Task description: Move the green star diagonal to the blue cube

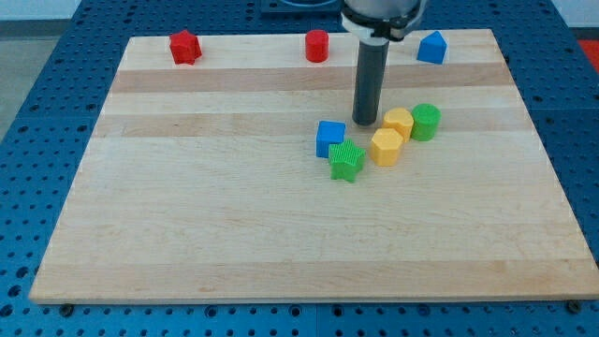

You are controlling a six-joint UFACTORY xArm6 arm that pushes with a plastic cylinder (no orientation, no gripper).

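The green star (346, 161) lies near the board's middle, touching the lower right corner of the blue cube (329, 138). My tip (365, 123) stands just up and right of the blue cube and above the green star, a small gap from both. It is left of a yellow block (399, 122).
A second yellow block (386, 146) sits right of the green star, and a green cylinder (426, 122) right of the yellow pair. Along the top edge of the wooden board (187, 206) are a red star-like block (185, 47), a red cylinder (317, 45) and a blue block (431, 47).
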